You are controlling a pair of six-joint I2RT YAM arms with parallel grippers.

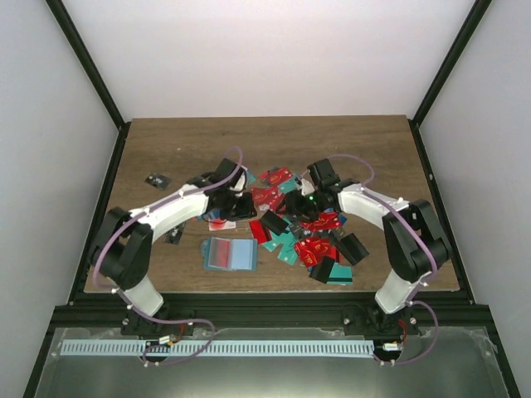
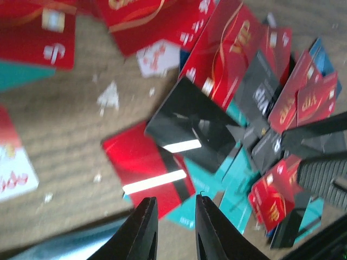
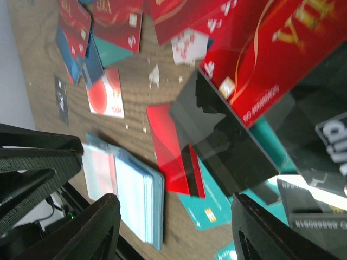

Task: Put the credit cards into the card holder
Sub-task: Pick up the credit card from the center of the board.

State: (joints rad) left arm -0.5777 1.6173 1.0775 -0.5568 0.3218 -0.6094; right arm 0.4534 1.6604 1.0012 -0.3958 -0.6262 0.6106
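Credit cards [image 1: 286, 217], mostly red with some teal, lie in a loose heap at mid-table. The teal-blue card holder [image 1: 228, 254] lies open to the left of the heap with a red card showing in it. It also appears at the lower left of the right wrist view as the card holder [image 3: 133, 189]. My left gripper [image 2: 173, 198] hovers low over a red card [image 2: 143, 162] and a black card [image 2: 192, 127], its jaws narrowly apart and empty. My right gripper [image 3: 174, 199] is wide open above a red card [image 3: 171, 151] and a teal card [image 3: 209, 203], holding nothing.
Flat black cards [image 1: 353, 247] lie among the other cards on the right side. A small dark card [image 1: 157, 179] lies alone at the far left. A white card with a red blot [image 3: 105, 93] lies apart on the wood. Both arms meet over the heap.
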